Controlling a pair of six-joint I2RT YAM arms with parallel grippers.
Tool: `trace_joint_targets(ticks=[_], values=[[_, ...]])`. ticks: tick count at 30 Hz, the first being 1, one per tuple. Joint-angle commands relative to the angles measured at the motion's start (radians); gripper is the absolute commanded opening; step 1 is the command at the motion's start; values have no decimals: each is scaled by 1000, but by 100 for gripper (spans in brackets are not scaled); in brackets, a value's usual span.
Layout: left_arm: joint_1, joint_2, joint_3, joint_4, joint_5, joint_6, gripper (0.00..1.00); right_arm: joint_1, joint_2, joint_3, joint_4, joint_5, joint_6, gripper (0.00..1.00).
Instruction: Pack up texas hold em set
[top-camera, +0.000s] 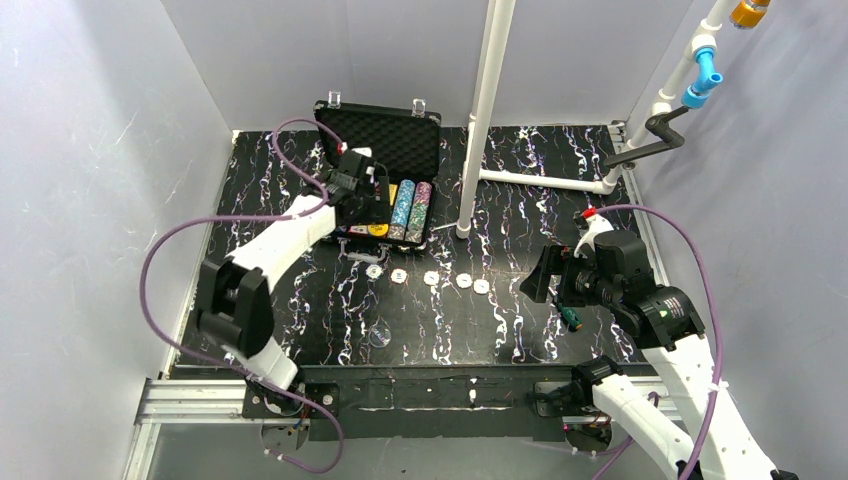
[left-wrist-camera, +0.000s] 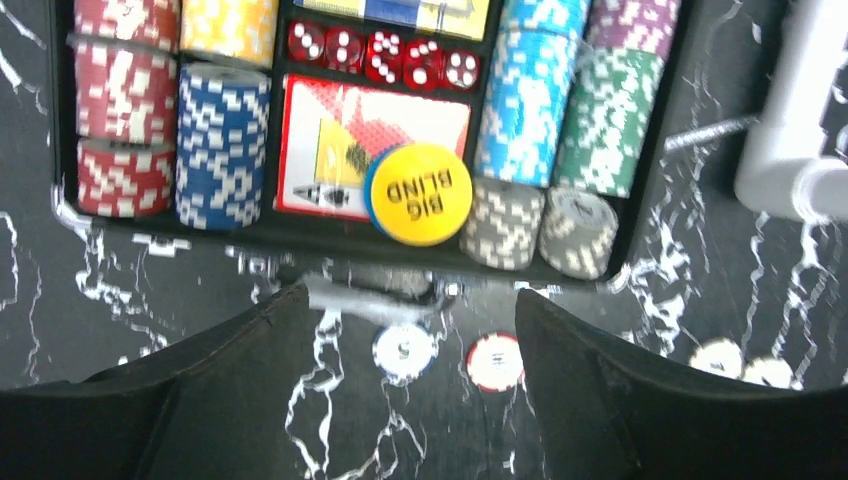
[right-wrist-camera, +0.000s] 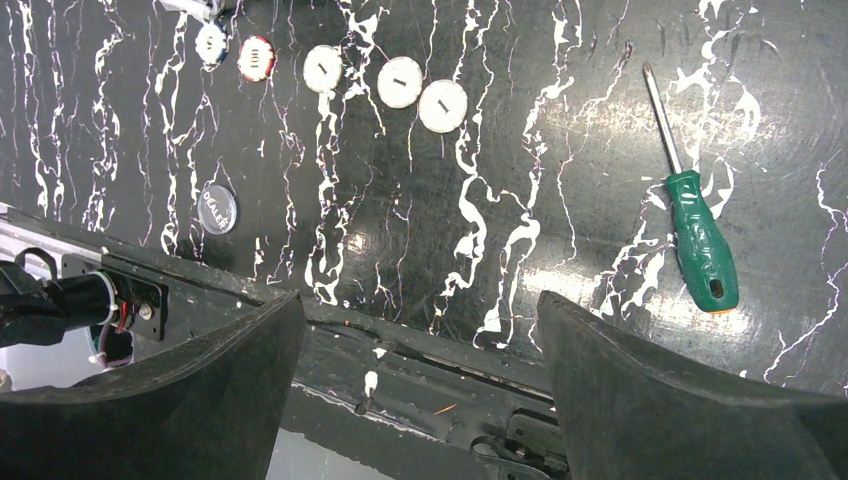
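Left gripper (left-wrist-camera: 410, 300): over the case's near edge, jaws well apart, nothing between them.
Case (top-camera: 392, 140): far left of the worktop (top-camera: 500, 335), lid up, chip rows (left-wrist-camera: 222, 145) flanking the red card deck (left-wrist-camera: 330, 135).
Big Blind disc (left-wrist-camera: 418, 193): yellow, on the deck's near corner (not seated flat, by the look of it).
Loose discs (top-camera: 431, 278): five in a line just before the case; a clear disc (top-camera: 379, 335) nearer the arms.
Right gripper (right-wrist-camera: 420, 310): jaws wide, empty, above the worktop near the screwdriver (right-wrist-camera: 703, 240).
Step in hand: gathering strays into the case, I judge.
Next move: left arm down to the Big Blind disc.
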Motion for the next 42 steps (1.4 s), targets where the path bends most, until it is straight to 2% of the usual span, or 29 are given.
trace_joint_targets(ticks=[1,6,10,15,19,23,26,29,32,42], values=[[5,-196,-134,-58,96,-53,76,3,8,-20,26,7,11,93],[6,-362,-347,-61,279,-106,76,3,57,-48,49,-14,22,93],[5,-513,-535,-4,424,-185,76,5,125,-67,81,-52,35,93],[7,-689,-667,-13,457,-220,76,62,236,-89,158,-84,91,91],[8,-801,-611,-144,340,-177,76,216,357,-74,230,10,164,91],[10,-871,-468,-320,150,-86,78,365,520,28,260,141,234,89],[11,-864,-330,-439,75,-55,81,475,660,121,283,289,268,86],[10,-861,-230,-525,77,-59,81,548,803,228,275,426,296,83],[10,-912,-212,-562,98,-100,81,598,928,325,291,486,285,82],[10,-1056,-415,-530,337,-343,81,619,1190,496,431,450,167,81]])
